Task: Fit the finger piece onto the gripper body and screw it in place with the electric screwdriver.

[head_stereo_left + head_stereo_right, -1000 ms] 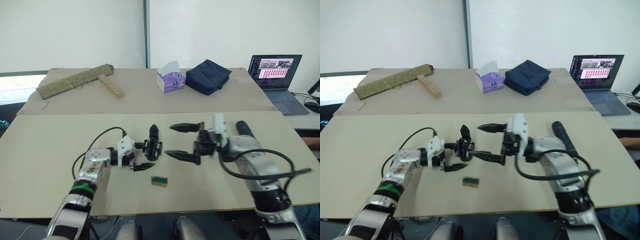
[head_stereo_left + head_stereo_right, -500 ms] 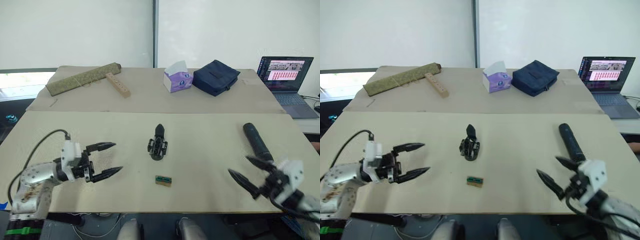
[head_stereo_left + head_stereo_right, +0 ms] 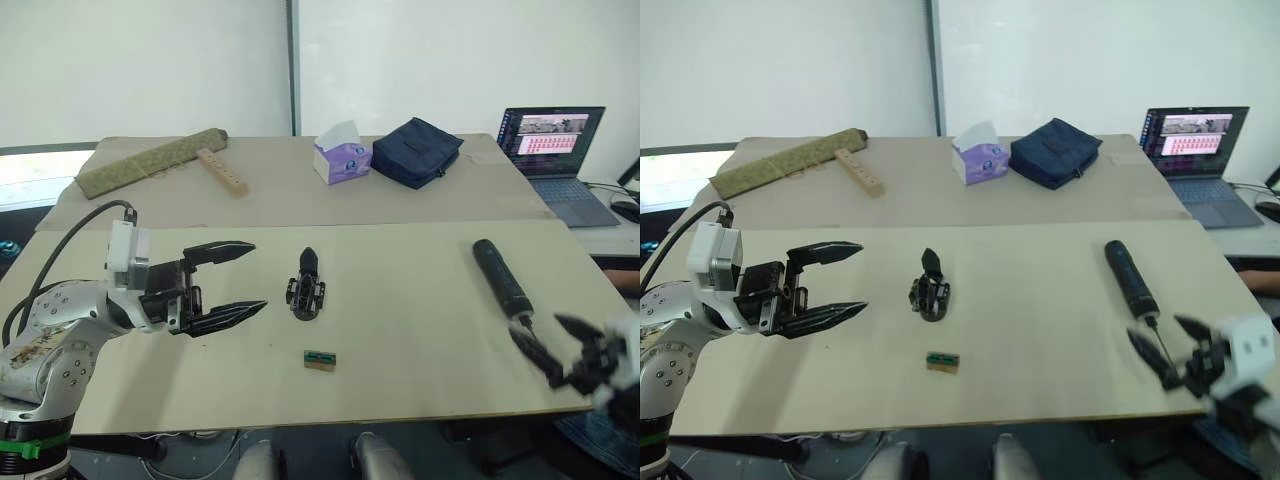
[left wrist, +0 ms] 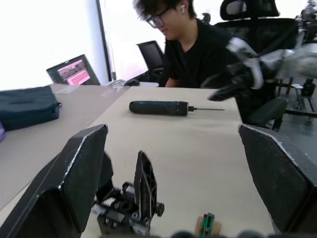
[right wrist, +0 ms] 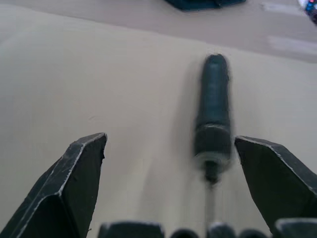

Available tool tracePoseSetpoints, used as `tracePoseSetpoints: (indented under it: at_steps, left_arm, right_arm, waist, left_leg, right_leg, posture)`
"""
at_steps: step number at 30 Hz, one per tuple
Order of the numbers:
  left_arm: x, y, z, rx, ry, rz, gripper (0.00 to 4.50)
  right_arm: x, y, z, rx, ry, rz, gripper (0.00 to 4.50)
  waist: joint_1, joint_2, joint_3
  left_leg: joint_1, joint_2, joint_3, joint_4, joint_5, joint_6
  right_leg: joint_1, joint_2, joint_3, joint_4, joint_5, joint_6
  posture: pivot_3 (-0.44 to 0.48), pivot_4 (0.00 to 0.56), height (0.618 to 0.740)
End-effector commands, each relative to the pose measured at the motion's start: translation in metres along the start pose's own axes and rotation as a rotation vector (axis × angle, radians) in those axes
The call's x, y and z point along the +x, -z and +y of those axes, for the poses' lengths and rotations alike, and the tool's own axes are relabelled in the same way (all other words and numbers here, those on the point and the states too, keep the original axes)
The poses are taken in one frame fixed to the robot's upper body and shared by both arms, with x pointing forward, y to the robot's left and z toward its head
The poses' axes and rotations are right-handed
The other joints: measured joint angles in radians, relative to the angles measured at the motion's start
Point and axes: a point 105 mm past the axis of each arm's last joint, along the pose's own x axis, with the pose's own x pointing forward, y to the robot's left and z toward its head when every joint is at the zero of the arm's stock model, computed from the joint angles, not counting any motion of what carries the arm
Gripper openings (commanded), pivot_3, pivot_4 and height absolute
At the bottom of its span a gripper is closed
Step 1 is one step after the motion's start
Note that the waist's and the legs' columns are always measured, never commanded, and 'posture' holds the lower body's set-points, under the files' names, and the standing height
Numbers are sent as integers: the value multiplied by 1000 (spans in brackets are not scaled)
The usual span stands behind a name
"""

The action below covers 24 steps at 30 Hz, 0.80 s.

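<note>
While nothing is being held: both pincers are hanging empty above the table (image 3: pixel 400 380), each with its two black fingers spread apart.

Left gripper (image 3: pixel 240 280): it is hovering released on the robot's left side, fingers pointing toward the middle of the table, near the gripper body but not touching it.

Right gripper (image 3: pixel 560 350): it is hanging released at the near right edge, just behind the bit end of the electric screwdriver; in the right wrist view the tool is lying between the two spread fingers, further ahead.

Gripper body (image 3: pixel 305 290): it is lying in the middle of the table, its pointed finger sticking away from the robot. It is looking stiff and light, with exposed parts, so the chunky base seems the safer place to hold.

Finger piece: I cannot tell it apart from the body in these views.

Electric screwdriver (image 3: pixel 500 277): it is lying flat on the right side, well apart from the body, thin bit toward the robot. It is probably the heaviest item, rigid and smooth, so it may roll or slip; taking it around the thick barrel, not the thin bit, seems best.

Small green-and-tan block (image 3: pixel 319 360): it is sitting near the front, just beside the body.

Person (image 4: pixel 198 44): someone is sitting beyond the right end.
</note>
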Motion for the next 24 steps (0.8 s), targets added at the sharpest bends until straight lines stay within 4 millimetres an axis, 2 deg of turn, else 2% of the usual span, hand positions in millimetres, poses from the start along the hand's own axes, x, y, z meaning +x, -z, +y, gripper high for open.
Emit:
tracePoseSetpoints:
  at_steps: [1, 5, 9, 14, 16, 20, 22, 24]
  left_arm:
    - [4, -3, -1, 41, 10, 1, 4454]
    - [9, -2, -5, 12, 45, 10, 4454]
    - [11, -4, -7, 23, 51, 10, 4454]
    - [8, -3, -11, 22, 51, 24, 4454]
    - [6, -2, -12, 23, 53, 33, 4500]
    - [3, 0, -15, 16, 62, 41, 4500]
    - [2, 1, -17, 12, 75, 43, 4500]
    - [1, 2, -17, 8, 80, 42, 4500]
  right_arm:
    - [18, 13, -27, 36, 23, 162, 4500]
    - [44, 10, -37, 10, -56, 249, 4500]
    - [66, 12, -33, 63, -131, 318, 4500]
    - [72, 24, -26, 109, -192, 441, 4500]
    - [74, 24, -29, 85, -183, 451, 3976]
    - [79, 10, -30, 65, -185, 390, 2675]
    - [78, -10, -28, 30, -219, 316, 2009]
    - [74, -24, -22, 10, -268, 272, 1961]
  waist:
    - [4, -2, 1]
    - [8, -1, 3]
    - [8, 0, 3]
    - [10, 0, 3]
    - [11, 0, 3]
    - [15, 0, 3]
    - [16, 0, 3]
    - [18, 1, 4]
  left_leg:
    - [-1, 0, -1, -1, 0, 0]
    - [-4, 1, -2, -1, -2, 3]
    - [-6, 0, -2, -1, -3, 5]
    - [-7, 0, -2, 1, -3, 5]
    - [-7, 0, -2, 1, -3, 5]
    - [-7, 0, -1, 1, -3, 5]
    - [-7, 0, -1, 1, -3, 5]
    - [-8, 0, -1, 1, -3, 5]
  right_leg:
    - [0, 1, -1, 0, 0, -1]
    - [-3, 2, -4, 0, 4, 0]
    - [-3, 2, -4, -1, 4, 1]
    - [-2, 1, -3, -4, 6, 4]
    - [-2, 1, -3, -6, 8, 4]
    - [-1, 1, -3, -8, 9, 5]
    - [-2, 1, -2, -8, 9, 5]
    - [-2, 1, -2, -8, 9, 5]
  posture:
    - [0, 150, 740]
    - [0, 150, 740]
    - [0, 150, 740]
    - [0, 150, 740]
    - [0, 150, 740]
    - [0, 150, 740]
    - [0, 150, 740]
    - [0, 150, 740]
